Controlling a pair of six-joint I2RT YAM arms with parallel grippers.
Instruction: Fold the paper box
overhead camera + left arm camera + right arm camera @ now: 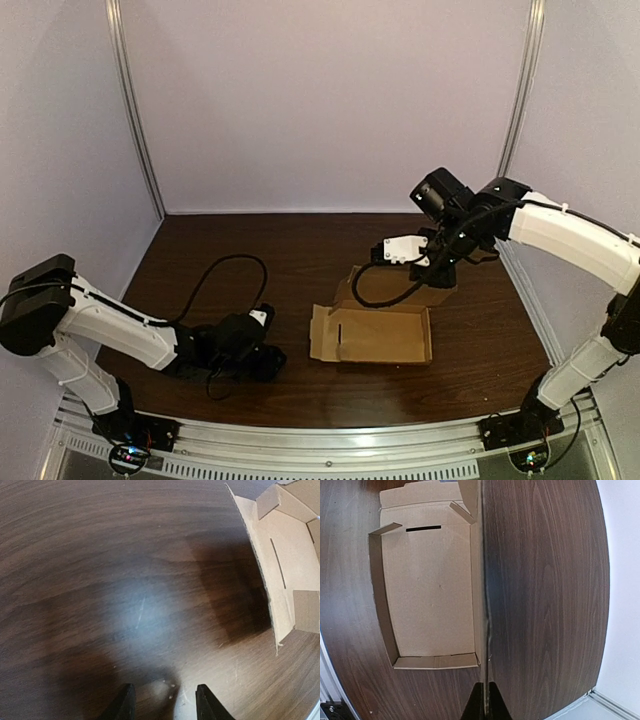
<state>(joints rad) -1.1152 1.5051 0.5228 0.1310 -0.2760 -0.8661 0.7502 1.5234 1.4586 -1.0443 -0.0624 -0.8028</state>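
Our right gripper point(485, 707) is pinching the upright back flap point(440, 294) of the cardboard box point(430, 595), which lies open mid-table point(250, 240). Our left gripper point(165, 705), fingers spread, sits low over the wood near the box's left side.

Dim, soft overhead light leaves pale glare on the table point(140, 612), and both wrist views bow at edges.
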